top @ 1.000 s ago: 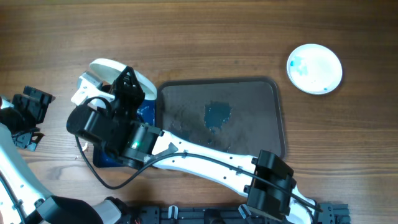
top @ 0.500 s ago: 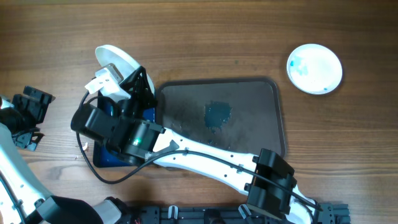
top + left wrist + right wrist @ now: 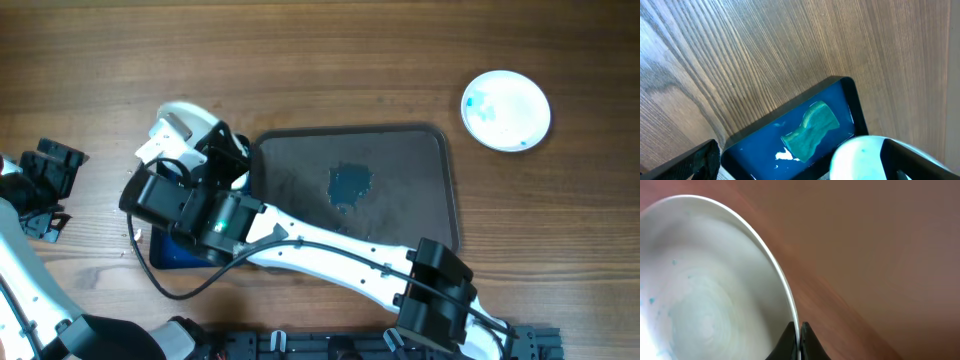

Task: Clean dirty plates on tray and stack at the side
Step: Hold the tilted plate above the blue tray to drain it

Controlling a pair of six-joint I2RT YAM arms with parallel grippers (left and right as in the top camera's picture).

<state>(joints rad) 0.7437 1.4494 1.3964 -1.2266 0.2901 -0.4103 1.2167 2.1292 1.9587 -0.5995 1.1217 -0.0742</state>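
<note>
One white plate is held up just off the left end of the tray, over the table. From above, only part of it shows, the rest is covered by the dark wrist of the right arm. The right gripper is clamped on its rim: in the right wrist view the two dark fingertips pinch the thin white edge, and the inside of the plate shows faint bluish specks, though the picture is soft and its lower left part is cut off. A second plate lies flat on the table well beyond the tray's far right corner, with blue marks on its left side. The tray itself carries a blue smear near its middle. A small blue tray sits beside the big one — mostly hidden under the right arm from above, but the left wrist view shows a crumpled teal cloth lying in it. The left gripper hangs at the table's left edge, fingers apart and holding nothing.
</note>
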